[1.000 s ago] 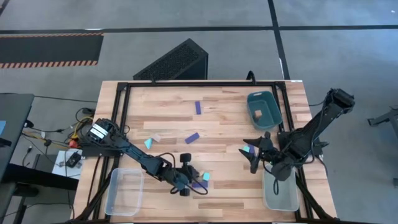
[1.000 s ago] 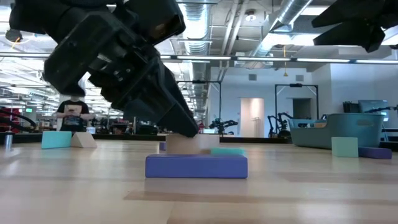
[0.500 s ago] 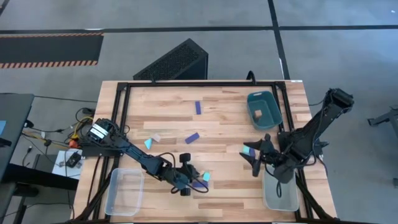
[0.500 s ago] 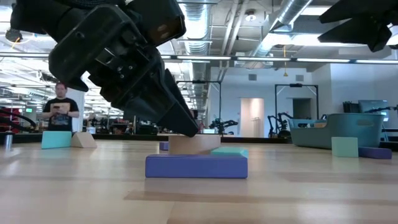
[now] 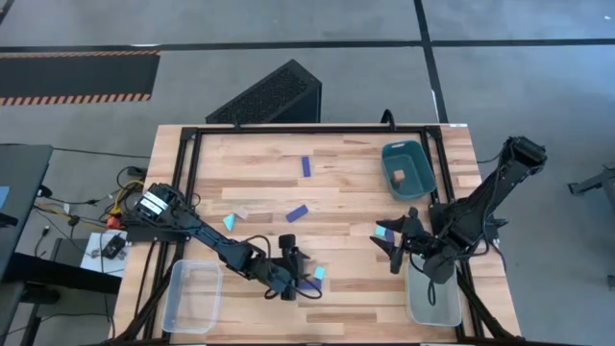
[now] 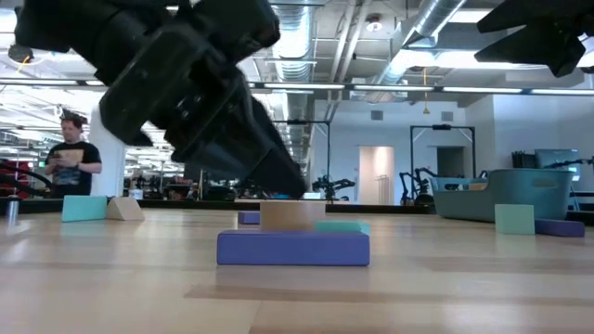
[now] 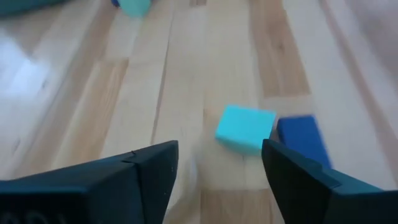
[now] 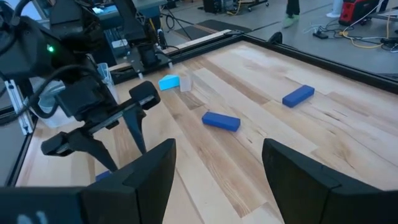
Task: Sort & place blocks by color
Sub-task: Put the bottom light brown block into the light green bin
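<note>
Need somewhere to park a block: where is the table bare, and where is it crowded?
Bare: the wood between the dark blue bar and the right gripper, and the far-left corner. Crowded: around the left gripper, beside a teal cube.

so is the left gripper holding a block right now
No, the left gripper is open and empty, with the teal block lying on the table ahead of it.

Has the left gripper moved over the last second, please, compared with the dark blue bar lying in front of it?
Yes. In the low view the left gripper has shifted right and lifted slightly, while the dark blue bar stays put.
</note>
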Controlling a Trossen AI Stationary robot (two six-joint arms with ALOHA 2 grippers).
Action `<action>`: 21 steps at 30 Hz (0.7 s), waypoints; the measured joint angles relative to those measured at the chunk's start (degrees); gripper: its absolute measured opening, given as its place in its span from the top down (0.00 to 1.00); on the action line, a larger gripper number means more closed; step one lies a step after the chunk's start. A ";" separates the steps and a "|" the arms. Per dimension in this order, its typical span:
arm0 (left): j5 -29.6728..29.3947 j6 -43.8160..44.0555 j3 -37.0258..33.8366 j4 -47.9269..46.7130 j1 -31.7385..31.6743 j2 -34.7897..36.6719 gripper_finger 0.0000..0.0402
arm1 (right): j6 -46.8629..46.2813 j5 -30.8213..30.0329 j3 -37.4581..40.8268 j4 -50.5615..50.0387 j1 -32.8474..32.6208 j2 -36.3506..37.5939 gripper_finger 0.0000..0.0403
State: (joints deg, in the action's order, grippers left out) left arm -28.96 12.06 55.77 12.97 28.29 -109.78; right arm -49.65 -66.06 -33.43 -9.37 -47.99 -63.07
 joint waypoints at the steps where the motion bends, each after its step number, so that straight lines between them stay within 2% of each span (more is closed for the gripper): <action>1: 0.01 -1.00 0.00 0.57 0.00 -0.02 0.44 | 0.05 0.00 0.00 0.00 0.00 0.00 0.35; 6: 1.06 -2.96 0.00 0.08 -1.47 0.00 0.44 | 0.50 0.00 0.00 -0.04 0.02 0.00 0.35; 11: 8.96 -1.44 0.00 -2.29 -5.08 -0.08 0.44 | 0.59 0.01 0.00 -0.07 0.02 0.00 0.35; 17: 14.67 -1.77 0.04 -4.12 -7.21 -0.13 0.45 | 0.58 0.22 0.00 -0.09 0.02 0.00 0.35; 21: 16.55 -1.77 0.09 -5.21 -7.61 -0.13 0.50 | 0.57 0.24 0.00 -0.26 0.02 0.00 0.35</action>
State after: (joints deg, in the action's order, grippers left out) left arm -12.41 10.29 55.86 7.76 20.69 -109.91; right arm -49.08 -65.82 -33.43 -9.63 -47.97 -63.07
